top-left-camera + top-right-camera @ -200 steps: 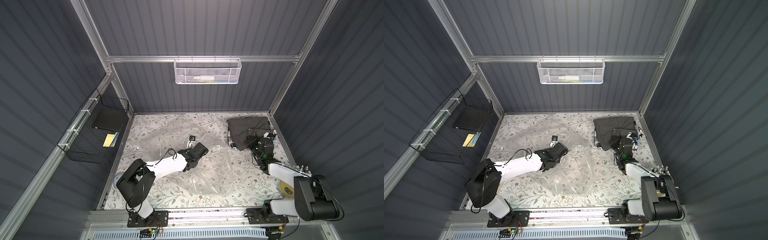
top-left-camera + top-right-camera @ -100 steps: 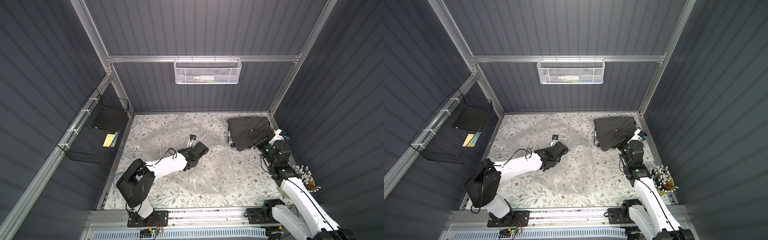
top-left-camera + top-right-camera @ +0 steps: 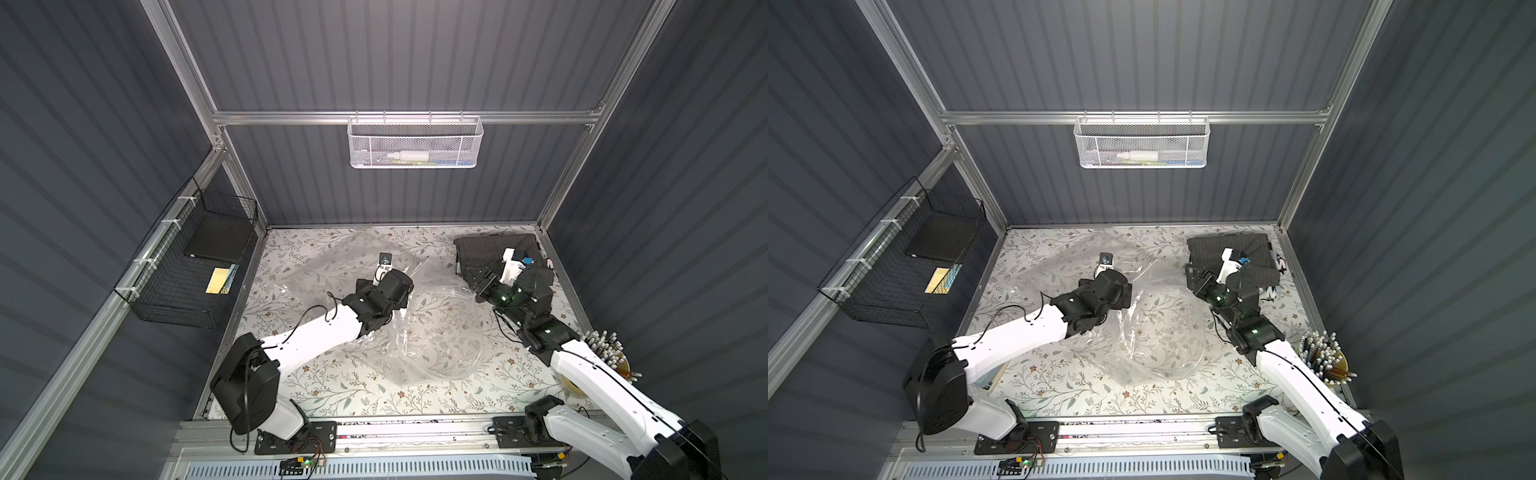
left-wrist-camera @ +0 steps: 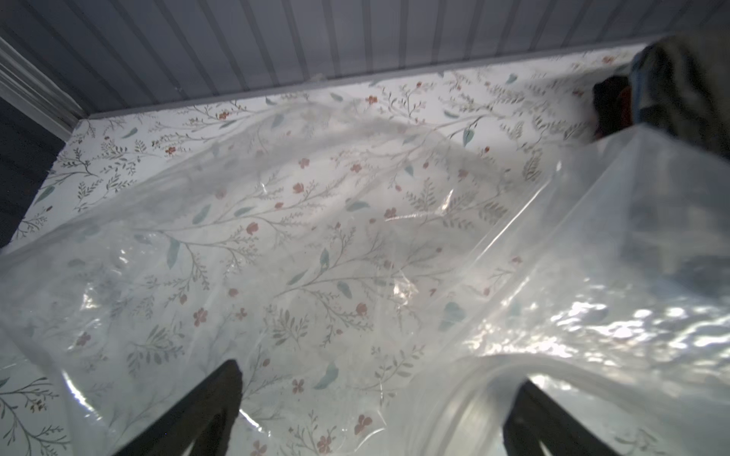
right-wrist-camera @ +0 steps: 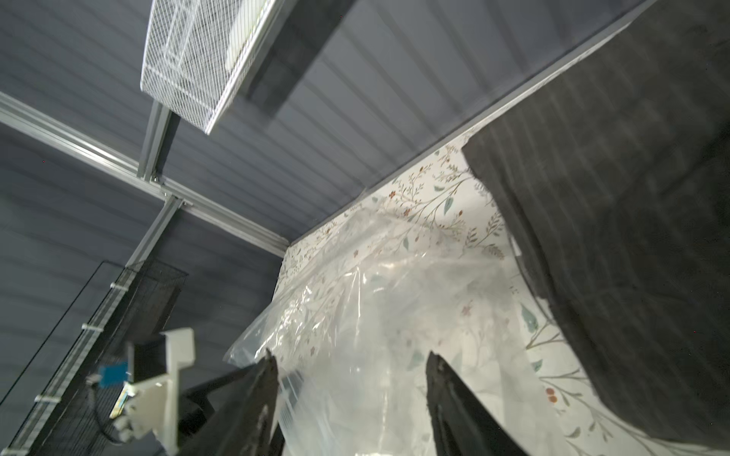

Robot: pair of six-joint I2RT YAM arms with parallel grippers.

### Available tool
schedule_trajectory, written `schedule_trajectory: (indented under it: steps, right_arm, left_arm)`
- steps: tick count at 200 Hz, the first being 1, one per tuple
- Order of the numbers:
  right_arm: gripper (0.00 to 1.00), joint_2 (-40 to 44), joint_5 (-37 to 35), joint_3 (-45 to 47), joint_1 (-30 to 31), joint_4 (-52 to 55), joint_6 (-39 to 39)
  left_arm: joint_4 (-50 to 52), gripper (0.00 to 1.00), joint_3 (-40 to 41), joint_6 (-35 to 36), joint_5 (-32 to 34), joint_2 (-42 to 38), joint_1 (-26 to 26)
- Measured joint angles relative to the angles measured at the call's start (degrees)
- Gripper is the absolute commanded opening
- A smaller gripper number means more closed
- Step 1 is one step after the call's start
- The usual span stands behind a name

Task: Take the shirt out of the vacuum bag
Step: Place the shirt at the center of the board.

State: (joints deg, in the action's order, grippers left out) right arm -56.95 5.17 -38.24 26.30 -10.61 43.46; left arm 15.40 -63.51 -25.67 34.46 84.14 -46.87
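The shirt (image 3: 478, 253) was found outside the vacuum bag (image 3: 436, 332), at the table's (image 3: 353, 395) far right corner. The left gripper (image 4: 377, 379) was noted wide open and the right gripper (image 5: 350, 353) partly open, with nothing held (arms are best withdrawn without snagging plastic).

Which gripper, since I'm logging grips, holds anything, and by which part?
Neither. The left gripper and right gripper both stand open at the bag; loose plastic shows between their jaws, unpinched. The shirt lies free.
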Motion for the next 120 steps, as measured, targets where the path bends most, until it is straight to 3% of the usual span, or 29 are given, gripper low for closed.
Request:
schedule_trajectory:
  steps: [79,120]
  right_arm:
    - [0.63,-5.99,-0.04,1.29,2.84,-3.82,-2.03]
    - [0.67,-2.69,-9.68,-4.28,3.04,2.29,-8.55]
  left_arm:
    - [-3.32,0.99,-0.76,1.16,-3.89,-14.93,0.00]
    - [-2.38,0.99,-0.22,3.02,3.54,-19.76,-0.02]
